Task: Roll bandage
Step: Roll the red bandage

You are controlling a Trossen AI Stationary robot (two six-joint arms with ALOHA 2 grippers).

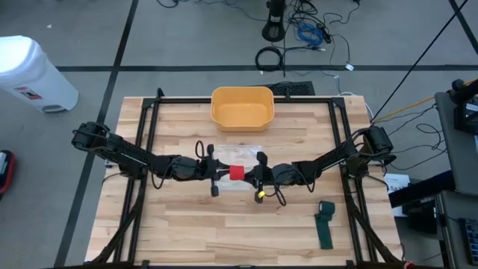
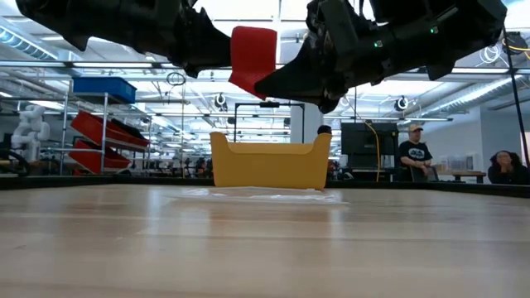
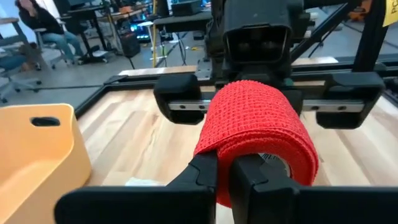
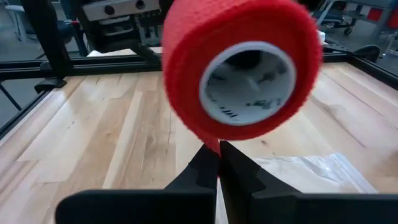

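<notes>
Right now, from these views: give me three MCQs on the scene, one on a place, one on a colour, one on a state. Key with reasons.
1. Where is the red bandage roll?
A. In the yellow bin
B. Held up between both grippers, mid-table
C. Lying by the table's right edge

2. What colour is the loose strip lying at the table's front right?
A. Dark green
B. Red
C. White

3. What state is the left gripper in?
A. Wide open, clear of everything
B. Out of view
C. Shut on the roll's wall

Key:
1 B: the low view shows the roll lifted off the table, with the left gripper and the right gripper meeting at it; the yellow bin looks empty.
2 A: the high view shows a dark green strip there.
3 C: the left wrist view shows the fingers pinched together on the roll's wrap.
</notes>
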